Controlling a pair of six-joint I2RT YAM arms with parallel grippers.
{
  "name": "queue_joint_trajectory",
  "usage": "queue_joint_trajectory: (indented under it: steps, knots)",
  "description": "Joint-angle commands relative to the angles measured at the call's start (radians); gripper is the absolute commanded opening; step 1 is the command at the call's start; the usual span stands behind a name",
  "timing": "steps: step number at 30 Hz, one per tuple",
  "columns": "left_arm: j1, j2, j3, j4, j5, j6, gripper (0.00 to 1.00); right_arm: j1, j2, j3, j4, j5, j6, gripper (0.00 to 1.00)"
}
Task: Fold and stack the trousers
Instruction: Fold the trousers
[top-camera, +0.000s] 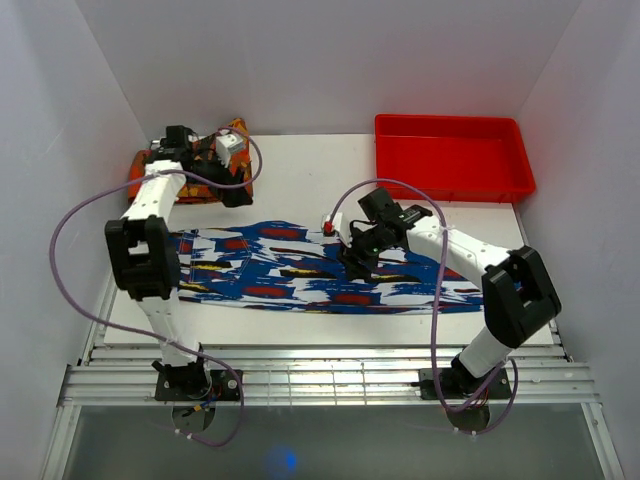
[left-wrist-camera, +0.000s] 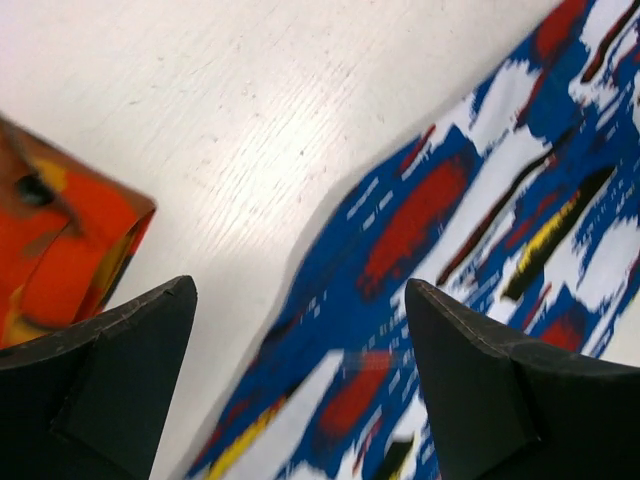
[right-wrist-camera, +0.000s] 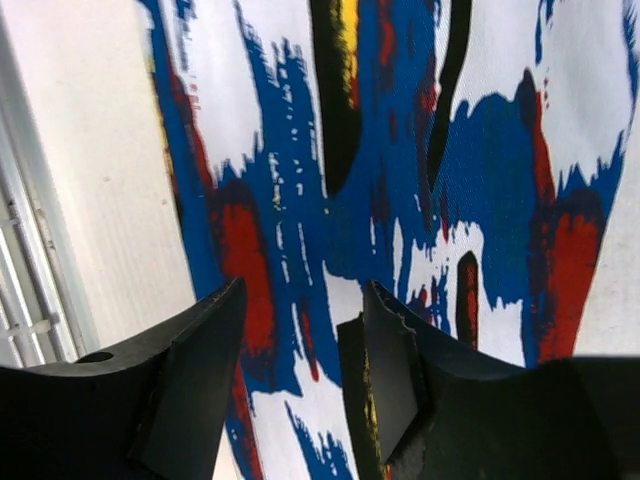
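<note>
White walls close round the white table (top-camera: 300, 170) on three sides. The trousers (top-camera: 300, 272) lie flat in a long strip across its near half, running from left to right, with the blue, white and red print facing up.

My left pincer (top-camera: 237, 193) hangs at the far left over the bare table, beside the far edge of the trousers. Through its wrist camera I see it (left-wrist-camera: 300, 300) spread wide with nothing between the fingers, the trousers' edge (left-wrist-camera: 440, 230) below and an orange cloth (left-wrist-camera: 60, 270) off to one side. That orange cloth (top-camera: 150, 172) sits folded in the far left corner, apart from the trousers.

My right pincer (top-camera: 356, 264) is low over the middle of the trousers. In its own view it (right-wrist-camera: 305, 295) stands parted, the print (right-wrist-camera: 480, 170) lying smooth beneath and no fabric caught between the fingers.

A red tray (top-camera: 450, 150) sits at the far right.
</note>
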Motion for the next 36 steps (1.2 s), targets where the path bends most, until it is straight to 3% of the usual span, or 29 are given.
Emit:
queue_joint_trajectory:
  steps: [1,5,9,11,14,15,17,22,23,24,29,36]
  knots:
    - [-0.063,0.147,0.060,0.151,-0.007,-0.281,0.95,-0.002,0.073,-0.005,0.079,0.033,0.122,0.56]
    - [-0.129,0.325,0.147,0.159,0.019,-0.370,0.96,-0.002,0.124,-0.031,0.113,0.125,0.146,0.49]
    - [-0.145,0.388,0.144,0.186,0.031,-0.432,0.96,-0.002,0.158,-0.068,0.114,0.217,0.122,0.45]
    - [-0.152,0.401,0.129,0.185,0.030,-0.442,0.92,-0.002,0.170,-0.092,0.110,0.233,0.102,0.42]
    - [-0.155,0.393,0.077,0.170,0.054,-0.426,0.76,-0.002,0.196,-0.114,0.091,0.274,0.093,0.41]
    - [-0.155,0.389,0.072,0.150,0.063,-0.386,0.61,-0.002,0.201,-0.118,0.088,0.294,0.093,0.40]
    - [-0.155,0.375,0.060,0.098,0.086,-0.357,0.45,-0.002,0.201,-0.129,0.085,0.293,0.090,0.40]
    - [-0.155,0.343,0.069,-0.008,0.115,-0.260,0.23,-0.002,0.211,-0.118,0.065,0.276,0.090,0.40]
    - [-0.155,0.324,0.071,-0.008,0.119,-0.255,0.08,-0.002,0.214,-0.117,0.062,0.274,0.090,0.40]
    - [-0.153,0.312,0.074,-0.005,0.120,-0.254,0.01,-0.001,0.214,-0.115,0.059,0.268,0.088,0.40]
    - [-0.155,0.182,-0.012,0.136,0.125,-0.237,0.00,-0.002,0.218,-0.115,0.039,0.254,0.085,0.39]
    - [-0.159,-0.110,-0.317,0.520,-0.033,-0.188,0.00,-0.002,0.214,-0.151,0.028,0.236,0.077,0.38]
